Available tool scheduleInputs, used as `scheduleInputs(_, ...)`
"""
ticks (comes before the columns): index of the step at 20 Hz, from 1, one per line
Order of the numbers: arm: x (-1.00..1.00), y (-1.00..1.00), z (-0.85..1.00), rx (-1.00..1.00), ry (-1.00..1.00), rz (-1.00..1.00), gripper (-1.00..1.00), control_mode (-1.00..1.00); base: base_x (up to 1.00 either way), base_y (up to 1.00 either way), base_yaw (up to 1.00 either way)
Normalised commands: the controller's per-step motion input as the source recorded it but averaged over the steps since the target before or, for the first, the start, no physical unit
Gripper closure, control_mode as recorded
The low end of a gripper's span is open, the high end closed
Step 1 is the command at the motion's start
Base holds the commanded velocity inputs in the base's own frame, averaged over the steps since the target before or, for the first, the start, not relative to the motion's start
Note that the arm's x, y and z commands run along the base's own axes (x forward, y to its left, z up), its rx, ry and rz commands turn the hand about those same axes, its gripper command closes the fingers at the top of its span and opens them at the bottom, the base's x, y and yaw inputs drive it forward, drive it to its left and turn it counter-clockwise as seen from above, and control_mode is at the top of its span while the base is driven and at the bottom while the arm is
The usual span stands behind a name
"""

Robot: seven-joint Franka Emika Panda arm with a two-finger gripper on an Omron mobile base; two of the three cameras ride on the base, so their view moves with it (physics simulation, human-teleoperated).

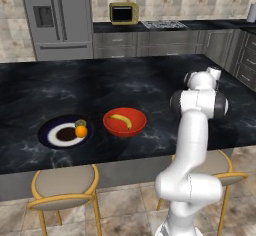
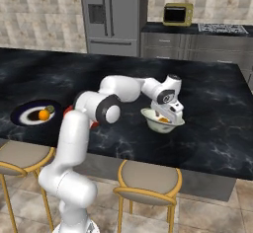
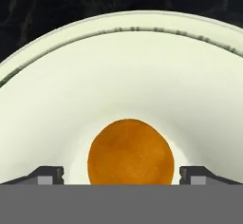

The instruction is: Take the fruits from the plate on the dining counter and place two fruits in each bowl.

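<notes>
I see an orange ball point(image 3: 130, 152) in my cream bowl point(image 3: 118, 66), a yellow banana point(image 1: 121, 121) in the red bowl point(image 1: 125, 128), and a blue-rimmed plate point(image 1: 47, 132).

You are looking at a long black marble counter point(image 1: 125, 80) with faint white veins. Sitting directly on it are a blue-rimmed plate point(image 1: 47, 130) toward the left, a red bowl point(image 1: 124, 122) just beside that plate, and a cream bowl point(image 2: 150, 121) well apart to the right.
</notes>
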Motion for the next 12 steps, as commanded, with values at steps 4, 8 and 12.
scheduleInputs(4,-0.20,0.10,0.31,-0.06,0.00,0.00,-1.00,-1.00,0.00,0.00,0.00)
scheduleInputs(8,-0.36,0.15,0.59,-0.05,-0.03,0.01,-1.00,-1.00,0.00,0.00,0.00)
scheduleInputs(12,-0.45,0.26,0.56,-0.10,-0.05,0.03,-1.00,-1.00,0.00,0.00,0.00)
